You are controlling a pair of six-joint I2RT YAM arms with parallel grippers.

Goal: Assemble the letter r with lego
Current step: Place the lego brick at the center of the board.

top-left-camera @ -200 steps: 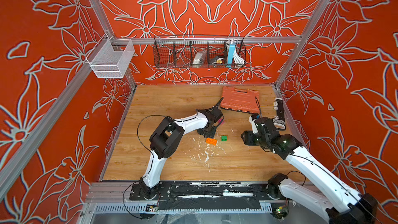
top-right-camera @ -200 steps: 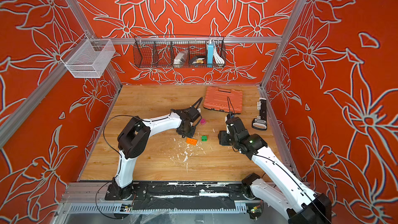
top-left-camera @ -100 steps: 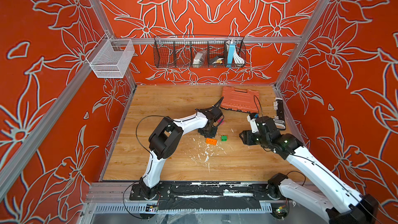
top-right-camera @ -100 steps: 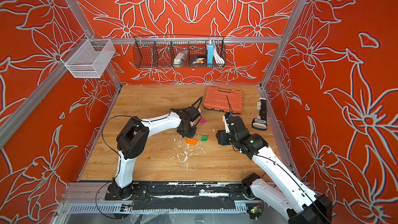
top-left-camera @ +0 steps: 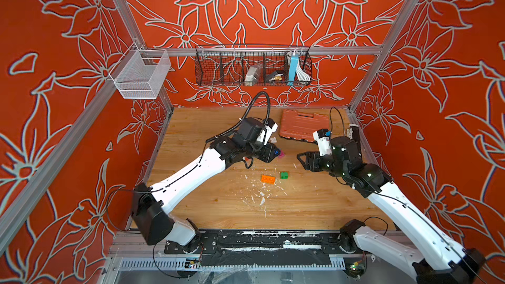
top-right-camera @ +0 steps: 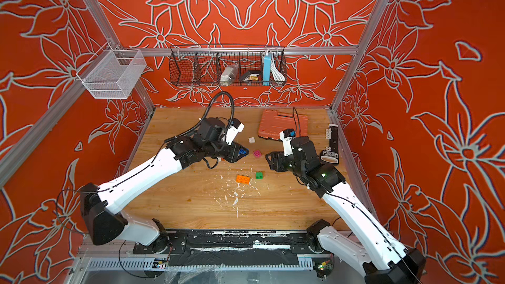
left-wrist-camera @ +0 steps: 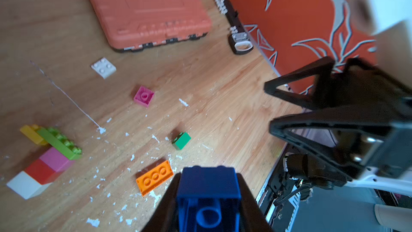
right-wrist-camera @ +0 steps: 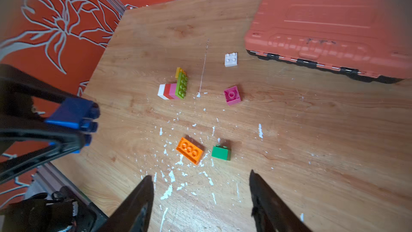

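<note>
In both top views my left arm (top-left-camera: 191, 170) hides the brick stack (right-wrist-camera: 171, 89), almost wholly I think. The left wrist view crops the blue brick (left-wrist-camera: 208, 186).

place: robot test cell | aluminium frame (top-left-camera: 341, 50), floral wall panels (top-left-camera: 273, 1), wooden tabletop (top-left-camera: 314, 203)

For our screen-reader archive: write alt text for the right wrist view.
The left end effector grips a blue brick over a wooden table scattered with loose bricks: orange, green, magenta, white, plus a joined stack. The right end effector is open in the foreground.

Orange floral-patterned walls (top-left-camera: 273, 9) surround a paint-flecked wooden tabletop (top-left-camera: 218, 209)
</note>
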